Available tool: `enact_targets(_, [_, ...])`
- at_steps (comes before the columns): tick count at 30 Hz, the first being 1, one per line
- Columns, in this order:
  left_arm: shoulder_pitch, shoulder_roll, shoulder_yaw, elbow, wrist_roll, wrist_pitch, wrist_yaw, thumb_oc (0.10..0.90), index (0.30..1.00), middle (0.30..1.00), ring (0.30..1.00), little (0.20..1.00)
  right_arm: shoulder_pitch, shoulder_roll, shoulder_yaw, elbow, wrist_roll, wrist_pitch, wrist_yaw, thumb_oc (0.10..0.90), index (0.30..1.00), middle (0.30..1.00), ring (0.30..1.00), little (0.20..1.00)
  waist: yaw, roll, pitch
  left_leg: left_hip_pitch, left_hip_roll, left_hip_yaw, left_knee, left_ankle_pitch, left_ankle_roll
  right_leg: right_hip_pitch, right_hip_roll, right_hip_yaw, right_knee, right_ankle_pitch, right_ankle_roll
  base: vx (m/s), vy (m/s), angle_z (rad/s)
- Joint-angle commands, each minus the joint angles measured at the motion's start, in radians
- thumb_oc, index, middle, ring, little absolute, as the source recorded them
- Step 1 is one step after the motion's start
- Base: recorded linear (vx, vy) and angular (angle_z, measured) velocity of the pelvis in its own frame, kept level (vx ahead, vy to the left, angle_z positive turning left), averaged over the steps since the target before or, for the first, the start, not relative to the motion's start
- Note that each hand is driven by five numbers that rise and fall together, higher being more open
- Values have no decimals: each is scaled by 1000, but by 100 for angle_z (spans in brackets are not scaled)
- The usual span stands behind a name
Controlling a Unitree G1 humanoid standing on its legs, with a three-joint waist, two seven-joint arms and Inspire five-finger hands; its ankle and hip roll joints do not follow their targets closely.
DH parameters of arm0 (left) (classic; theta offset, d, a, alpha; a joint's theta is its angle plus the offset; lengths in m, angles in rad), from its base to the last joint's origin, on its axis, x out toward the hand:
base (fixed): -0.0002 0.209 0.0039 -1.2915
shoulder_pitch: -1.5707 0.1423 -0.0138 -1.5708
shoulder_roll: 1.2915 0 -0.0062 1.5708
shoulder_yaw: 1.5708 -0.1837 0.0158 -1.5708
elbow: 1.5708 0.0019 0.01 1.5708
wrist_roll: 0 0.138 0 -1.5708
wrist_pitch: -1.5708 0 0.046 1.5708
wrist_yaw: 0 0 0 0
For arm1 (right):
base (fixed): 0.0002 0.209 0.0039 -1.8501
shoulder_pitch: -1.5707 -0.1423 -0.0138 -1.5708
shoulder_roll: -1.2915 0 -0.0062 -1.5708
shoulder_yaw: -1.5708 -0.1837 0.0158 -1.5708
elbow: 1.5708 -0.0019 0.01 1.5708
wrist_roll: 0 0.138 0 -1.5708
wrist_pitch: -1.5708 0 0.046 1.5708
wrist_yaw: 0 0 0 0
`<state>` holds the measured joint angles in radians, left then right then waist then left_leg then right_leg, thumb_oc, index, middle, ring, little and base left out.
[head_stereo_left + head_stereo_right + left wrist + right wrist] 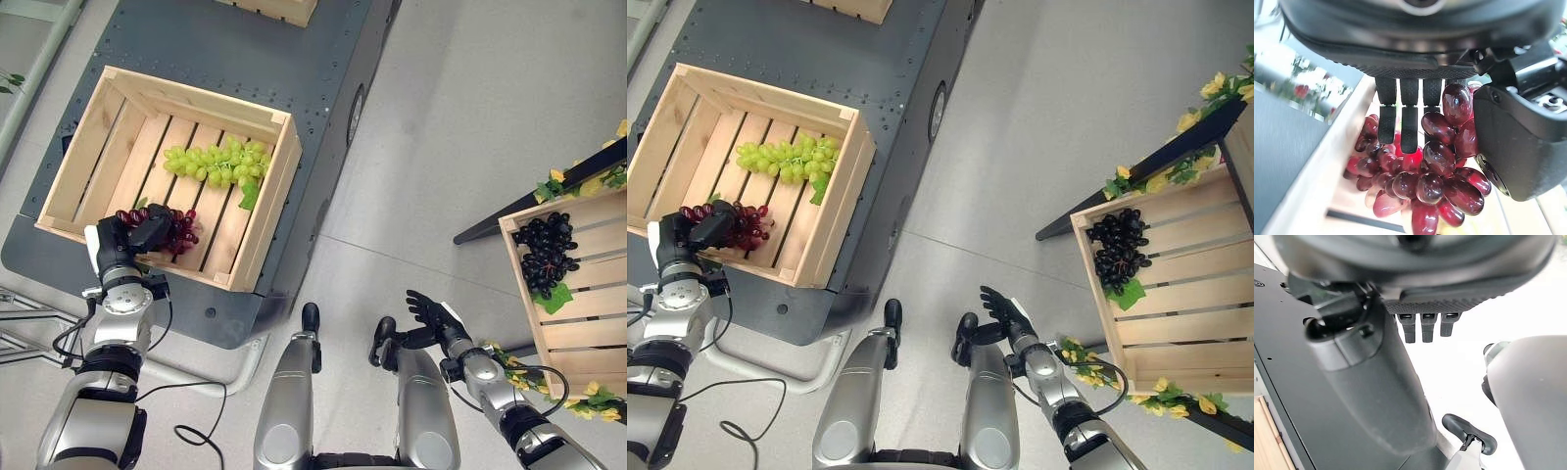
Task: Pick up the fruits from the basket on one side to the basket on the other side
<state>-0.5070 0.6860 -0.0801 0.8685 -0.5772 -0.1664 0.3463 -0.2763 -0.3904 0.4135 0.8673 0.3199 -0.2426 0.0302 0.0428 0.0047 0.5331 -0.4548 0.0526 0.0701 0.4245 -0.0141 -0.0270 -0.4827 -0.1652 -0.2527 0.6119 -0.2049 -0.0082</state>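
A bunch of red grapes (183,231) lies at the near corner of the left wooden crate (269,206). My left hand (143,233) is on it, and in the left wrist view the fingers (1403,122) curl over the bunch (1435,181) while the thumb presses its side. Green grapes (217,163) lie further back in the same crate. Black grapes (547,255) rest in the right crate (588,294). My right hand (431,311) hangs open over the floor between the crates, holding nothing.
The left crate stands on a dark metal platform (323,98), with another crate (279,8) at its far end. Leaves with yellow flowers (588,397) trim the right crate's stand. Grey floor lies between the two sides.
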Motion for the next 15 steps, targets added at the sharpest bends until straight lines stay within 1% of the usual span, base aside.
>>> enact_targets(1, [34,22,120,-87,-157,-157,-17,400,300,300,300,300,42,2,-27,-80,-22,-21,-30,800,900,900,900,900,-6,12,-16,76,-50,39,58,-106,64,100,8,17,-31,9,-6,0,0,0])
enact_targets(3, [47,-4,126,-117,-197,-191,-25,400,300,300,300,300,54,4,-29,-86,-25,-20,-29,800,900,900,900,900,-8,11,-23,89,-52,40,57,-111,65,111,8,20,-33,7,-7,0,0,0])
enact_targets(4, [49,-10,129,-122,-203,-197,-26,400,300,300,300,300,56,5,-29,-88,-26,-19,-29,800,900,900,900,900,-9,11,-25,91,-52,40,56,-111,66,114,7,21,-34,7,-7,11,6,-3])
enact_targets(5, [49,-24,134,-136,-236,-220,-46,400,300,300,300,300,62,7,-29,-87,-28,-21,-30,800,900,900,900,900,-10,11,-30,100,-54,39,54,-113,67,121,6,25,-35,8,-7,0,0,0])
enact_targets(8, [45,-39,135,-173,-241,-239,-61,400,300,300,300,300,71,14,-27,-92,-23,-30,-28,800,900,900,900,900,-11,12,-42,127,-57,37,41,-115,69,144,7,29,-51,12,-3,0,0,0])
enact_targets(11, [49,-40,138,-207,-224,-248,-76,400,300,300,300,300,81,19,-28,-104,-20,-46,-23,800,900,900,900,900,-12,14,-57,156,-61,33,20,-113,71,169,9,35,-78,22,4,1,-6,-1])
enact_targets(13, [52,-41,135,-222,-214,-245,-66,400,300,300,300,300,87,23,-27,-118,-19,-45,-23,800,900,900,900,900,-13,15,-66,172,-63,30,7,-111,71,184,11,38,-94,27,7,2,-16,-4])
enact_targets(14, [58,-39,133,-238,-179,-247,-53,400,300,300,300,300,93,26,-28,-131,-16,-55,-17,800,900,900,900,900,-14,18,-77,191,-66,26,-9,-108,70,202,11,41,-112,33,11,10,-18,-4])
enact_targets(15, [61,-38,133,-244,-156,-245,-45,400,300,300,300,300,96,27,-29,-139,-14,-52,-15,800,900,900,900,900,-15,20,-86,198,-67,24,-20,-104,70,209,13,42,-125,37,12,17,-21,-5])
